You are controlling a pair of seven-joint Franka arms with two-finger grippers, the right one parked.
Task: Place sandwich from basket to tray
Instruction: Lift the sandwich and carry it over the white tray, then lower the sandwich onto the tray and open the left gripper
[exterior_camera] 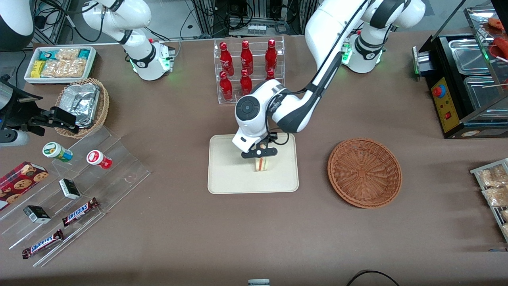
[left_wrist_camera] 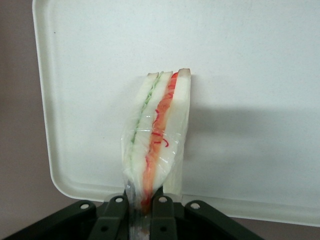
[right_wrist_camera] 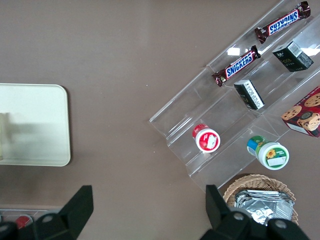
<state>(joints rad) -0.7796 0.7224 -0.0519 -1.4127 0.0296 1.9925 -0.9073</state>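
Working arm: glossy white rounded shells with dark grey to black bands at the joints, a black circular cap on the wrist housing facing the front camera, and thin black cables looping beside the wrist. The tool (exterior_camera: 262,155), above the tray and nearer the front camera than the bottle rack, is a black crossbar; in the wrist view its two dark fingers (left_wrist_camera: 162,215) and flanking brackets carry round screw holes. The white base glows green.
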